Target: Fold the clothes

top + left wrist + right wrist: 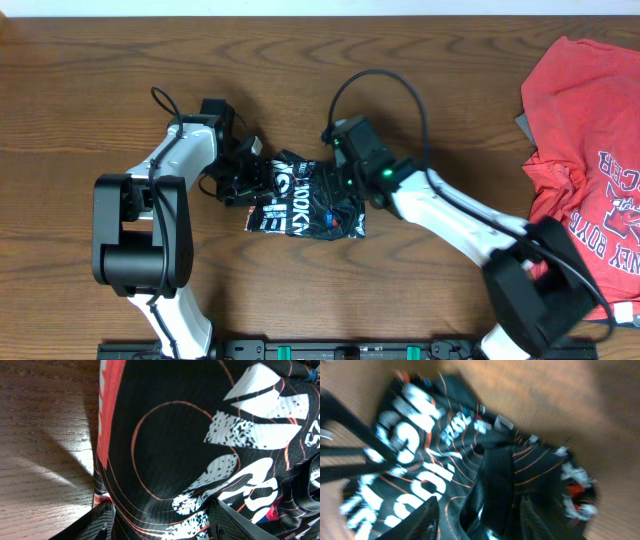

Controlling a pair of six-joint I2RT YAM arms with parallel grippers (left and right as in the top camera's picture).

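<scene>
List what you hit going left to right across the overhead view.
left arm → black jersey → right arm → red T-shirt

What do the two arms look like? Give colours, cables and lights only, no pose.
Both have white link shells and black joint housings. The left arm carries a thin black cable near its wrist; the right arm has a larger black cable loop and a small green light. The left hand and right hand are black.
</scene>
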